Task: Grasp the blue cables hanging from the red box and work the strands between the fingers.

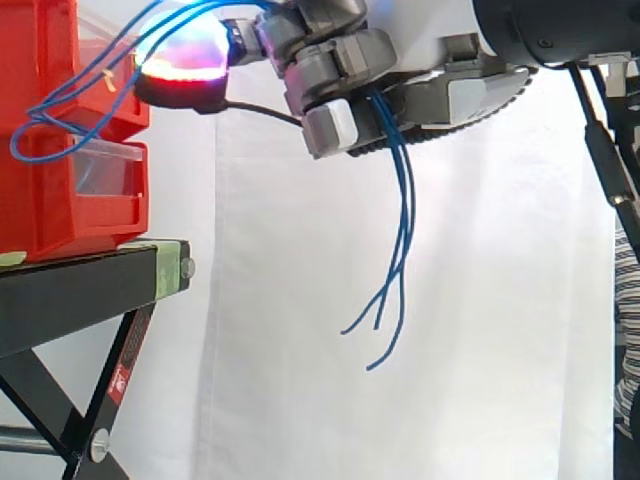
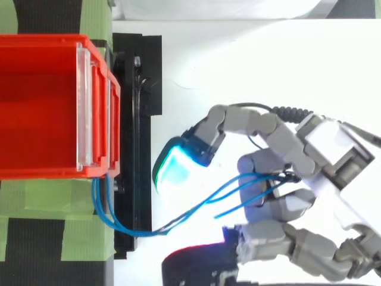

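While its fingers curl inward, the hand (image 1: 455, 95) is clenched on the blue cables (image 1: 407, 210), which pass between the bent fingers and the palm in the side view. It sits high in that view, coming in from the right, level with the upper part of the red bins (image 1: 60, 150). One fingertip (image 1: 185, 60) stretches toward the bins and glows red, white and blue. It lies just beside their front edge, and I cannot tell whether it touches them. From above, the hand (image 2: 333, 161) comes in from the lower right. One fingertip (image 2: 172, 170) glows green and cyan near the black stand (image 2: 143, 71), and another pad glows red at the bottom edge.

Below the hand, the free ends of the cables hang loose and split into separate strands, with their tips spread apart in front of the white curtain (image 1: 300, 380). On the other side, the strands run left from the hand, past the glowing fingertip, to the bins, where they drape in loops down the front.

In the top view the cables (image 2: 190, 211) leave the front of the bin (image 2: 41, 107) at its lower corner, dip in a loop over the stand, and cross the gap into the curled fingers.

The bins sit one on another on the stand (image 1: 70, 290), which has green tape (image 2: 53, 202) on its top.
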Robot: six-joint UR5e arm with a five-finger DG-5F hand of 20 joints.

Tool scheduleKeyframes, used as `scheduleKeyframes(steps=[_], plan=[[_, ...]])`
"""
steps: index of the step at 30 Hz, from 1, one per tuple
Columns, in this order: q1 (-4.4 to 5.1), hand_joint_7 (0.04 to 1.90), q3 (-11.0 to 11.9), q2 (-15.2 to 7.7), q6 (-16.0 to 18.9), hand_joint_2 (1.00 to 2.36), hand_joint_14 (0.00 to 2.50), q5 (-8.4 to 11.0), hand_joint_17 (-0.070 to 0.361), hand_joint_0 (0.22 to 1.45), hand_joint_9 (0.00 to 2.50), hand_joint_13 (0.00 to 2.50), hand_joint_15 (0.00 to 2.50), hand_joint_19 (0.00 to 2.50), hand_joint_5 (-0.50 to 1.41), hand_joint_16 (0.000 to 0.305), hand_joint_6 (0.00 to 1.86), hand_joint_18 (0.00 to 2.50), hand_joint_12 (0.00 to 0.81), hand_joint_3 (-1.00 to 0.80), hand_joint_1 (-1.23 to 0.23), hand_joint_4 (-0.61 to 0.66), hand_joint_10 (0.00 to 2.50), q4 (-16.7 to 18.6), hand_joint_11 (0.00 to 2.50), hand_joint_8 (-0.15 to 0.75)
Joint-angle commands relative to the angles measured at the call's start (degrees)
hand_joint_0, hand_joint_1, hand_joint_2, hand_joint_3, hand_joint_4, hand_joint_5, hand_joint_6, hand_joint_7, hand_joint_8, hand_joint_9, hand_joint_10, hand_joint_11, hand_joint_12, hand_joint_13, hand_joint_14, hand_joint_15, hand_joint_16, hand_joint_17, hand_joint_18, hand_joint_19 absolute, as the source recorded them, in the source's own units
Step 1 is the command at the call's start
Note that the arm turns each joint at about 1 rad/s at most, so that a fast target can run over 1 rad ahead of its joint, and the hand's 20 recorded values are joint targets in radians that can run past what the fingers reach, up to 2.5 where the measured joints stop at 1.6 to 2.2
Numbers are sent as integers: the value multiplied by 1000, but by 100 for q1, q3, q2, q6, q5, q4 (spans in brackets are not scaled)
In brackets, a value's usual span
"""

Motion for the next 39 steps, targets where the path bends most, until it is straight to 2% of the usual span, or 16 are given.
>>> scheduleKeyframes(steps=[1, 2, 3, 5, 9, 14, 25, 35, 39], plan=[[2, 1154, -1, -5, -168, 1008, 2500, -357, 104, 911, 987, 1081, 1644, 1184, -136, 46, 641, 1462, 419, -807, -669, 271, 2500, -139, 2500, 384], [2, 1152, -1, -5, -221, 1008, 2500, -436, 104, 910, 987, 1081, 1644, 1184, -136, 46, 641, 1462, 419, -803, -669, 270, 2500, -165, 2500, 384], [2, 1152, -1, -5, -370, 1008, 2500, -612, 104, 912, 987, 1081, 1644, 1184, -136, 46, 640, 1462, 419, -812, -668, 271, 2500, -262, 2500, 384], [2, 1151, -1, 4, -546, 1008, 2500, -761, 104, 911, 987, 1081, 1644, 1184, -134, 46, 639, 1462, 419, -812, -665, 277, 2500, -314, 2500, 384], [2, 1120, -1, -5, -766, 1007, 2500, -779, 104, 912, 987, 1081, 1644, 1184, -127, 46, 718, 1462, 419, -832, -642, 277, 2500, -306, 2500, 384], [2, 1100, -1, 4, -836, 1006, 2500, -779, 104, 892, 987, 1081, 1644, 1184, -119, 46, 781, 1462, 419, -877, -613, 287, 2500, -279, 2500, 384], [-15, 1123, -1, 4, -845, 1003, 2500, -699, 104, 838, 987, 1081, 1644, 1184, -85, 46, 742, 1462, 419, -929, -556, 289, 2500, -68, 2500, 384], [-15, 1130, 8, 4, -862, 1002, 2500, -524, 104, 840, 987, 1081, 1644, 1184, -40, 46, 746, 1462, 419, -948, -551, 288, 2500, 2, 2500, 384], [2, 1118, 8, 4, -1047, 1003, 2500, -278, 104, 867, 987, 1081, 1644, 1184, -40, 46, 778, 1462, 419, -928, -572, 282, 2500, 63, 2500, 384]])
